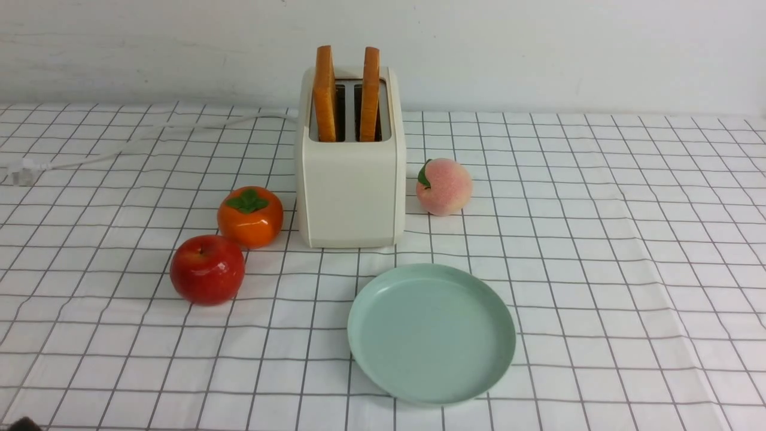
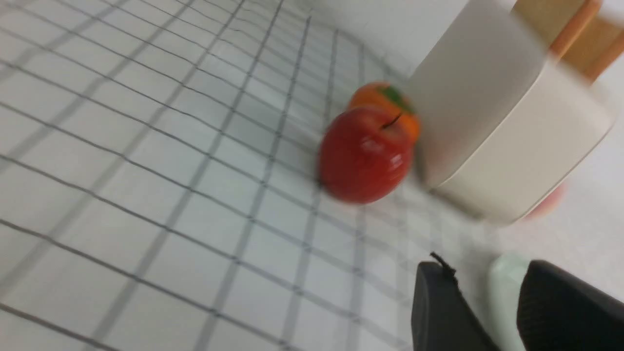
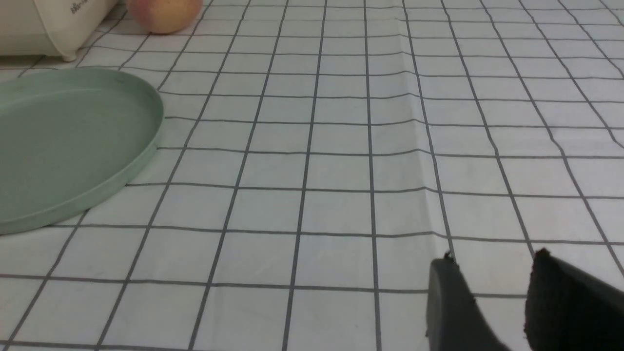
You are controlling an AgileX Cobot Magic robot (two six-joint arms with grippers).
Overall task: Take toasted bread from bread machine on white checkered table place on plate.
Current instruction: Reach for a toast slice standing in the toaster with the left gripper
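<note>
Plate [image 1: 431, 335] sits nearest, lower centre of the front frame: pale mint green, flat on the checkered bench [image 1: 598, 269], bare. Toasted bread is two slices, both standing upright in the slots of the bread machine [image 1: 351, 191]. Left slice [image 1: 325, 93] and right slice [image 1: 370, 93] have their tops poking above the grey top panel, upper centre of frame. Bread machine is cream-white, just behind the plate, not touching it.

Peach [image 1: 444, 186] is just beside the machine on the frame's right. Orange persimmon [image 1: 250, 216] is just beside its lower left corner, with the red apple [image 1: 207, 269] just in front-left of the persimmon. White cord [image 1: 149, 134] runs from the machine toward the left edge and ends in a plug [image 1: 21, 170].

Left claw [image 2: 485, 273]: black fingers parted, nothing between them, gripping nothing. That view is blurred; apple, persimmon and machine lie beyond it. Right claw [image 3: 492, 258]: fingers parted about the same, nothing in them, over plain cloth, with the plate rim and peach farther off.
</note>
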